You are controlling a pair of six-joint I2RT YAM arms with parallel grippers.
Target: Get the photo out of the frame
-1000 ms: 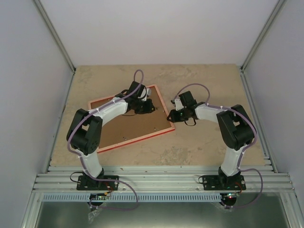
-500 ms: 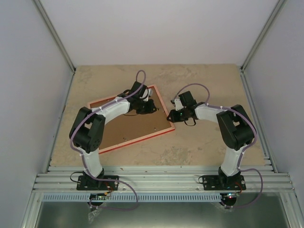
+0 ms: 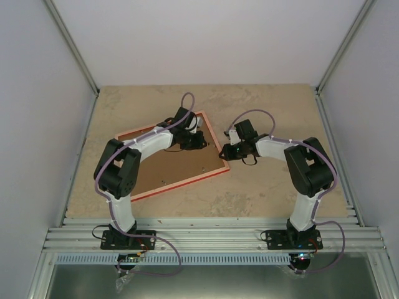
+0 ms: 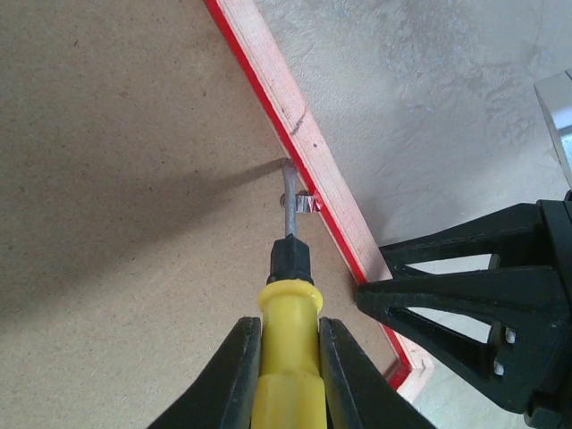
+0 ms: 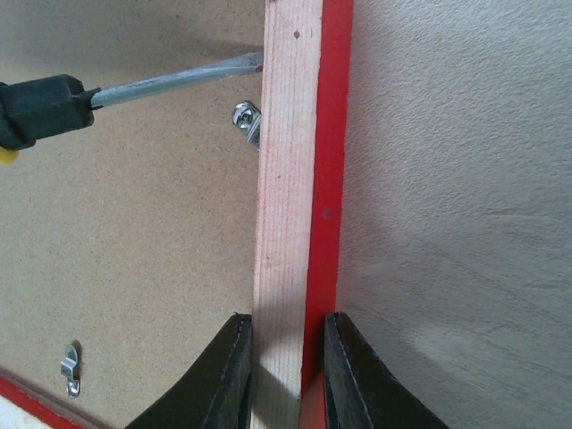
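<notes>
1. The frame (image 3: 174, 168) lies face down left of the table's (image 3: 280, 187) centre, long axis roughly left-right; the photo is hidden, presumably under its back.
2. Your left gripper (image 4: 286, 332) clamps the screwdriver (image 4: 287, 268), tip at the clip (image 4: 307, 204) on the right short rail, straight ahead of the fingers.
3. Your right gripper (image 5: 285, 322) pinches that rail toward its near corner.
4. Open room lies left of the rail; lever inward.

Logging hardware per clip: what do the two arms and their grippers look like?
The left arm and right arm have white shells, black joints and a lilac cable looping along each. The left gripper and right gripper have black tapered fingers.
</notes>
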